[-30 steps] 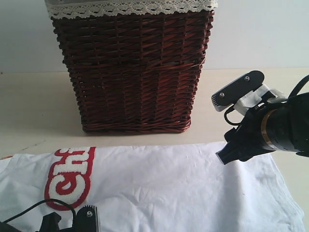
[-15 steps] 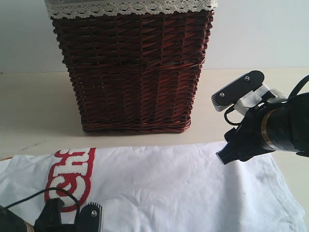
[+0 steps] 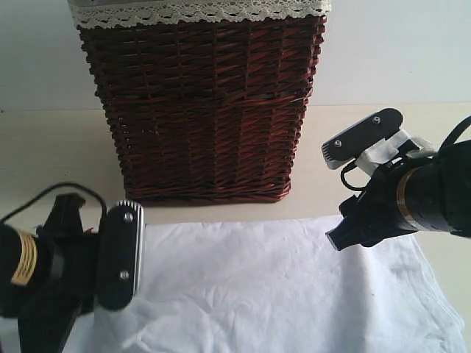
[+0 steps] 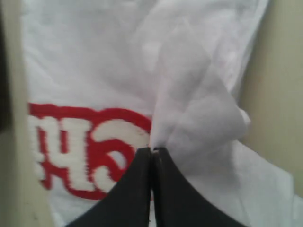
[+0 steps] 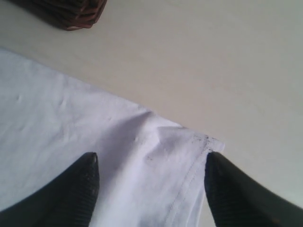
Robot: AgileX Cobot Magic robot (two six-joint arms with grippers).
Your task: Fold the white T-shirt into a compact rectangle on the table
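Pinching a fold of the white T-shirt [image 3: 280, 287], the left gripper [image 4: 152, 150] clamps tight on cloth. Over a hem corner the right gripper [image 5: 150, 160] hangs, jaws apart. Shirt lies along the table's [image 3: 44, 162] near edge.

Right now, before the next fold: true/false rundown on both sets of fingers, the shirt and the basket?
1. The left fingers are shut on a raised fold of the white T-shirt. True.
2. The right fingers are pinching the shirt's hem. False: they stand open over its corner, gripping nothing.
3. The wicker basket stands on the shirt. False: it stands on the table behind the shirt, with a bare strip between them.
4. The shirt's red lettering shows in the left wrist view. True.
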